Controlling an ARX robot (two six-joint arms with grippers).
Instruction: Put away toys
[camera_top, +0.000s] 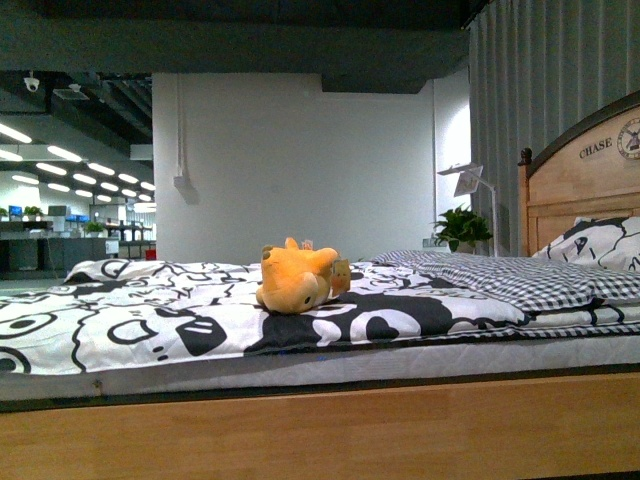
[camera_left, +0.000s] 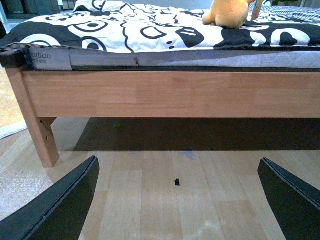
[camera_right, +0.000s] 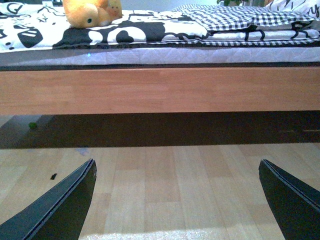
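Observation:
A yellow-orange plush toy (camera_top: 296, 277) lies on its side on the black-and-white patterned bedspread (camera_top: 120, 325), near the middle of the bed. The same toy (camera_left: 227, 12) shows at the far edge of the left wrist view, and the toy (camera_right: 90, 12) with its glossy black eye appears in the right wrist view. My left gripper (camera_left: 177, 172) hangs open above the wooden floor, below the bed rail, with nothing between its fingers. Likewise my right gripper (camera_right: 177, 172) is open over the floor, far from the toy. Neither arm shows in the front view.
The wooden bed rail (camera_top: 320, 430) runs across in front of me, with a bed leg (camera_left: 42, 135) at one end. A checkered blanket (camera_top: 520, 275), pillow (camera_top: 600, 240) and headboard (camera_top: 585, 175) are at the right. A potted plant (camera_top: 462, 228) and lamp (camera_top: 470, 180) stand behind.

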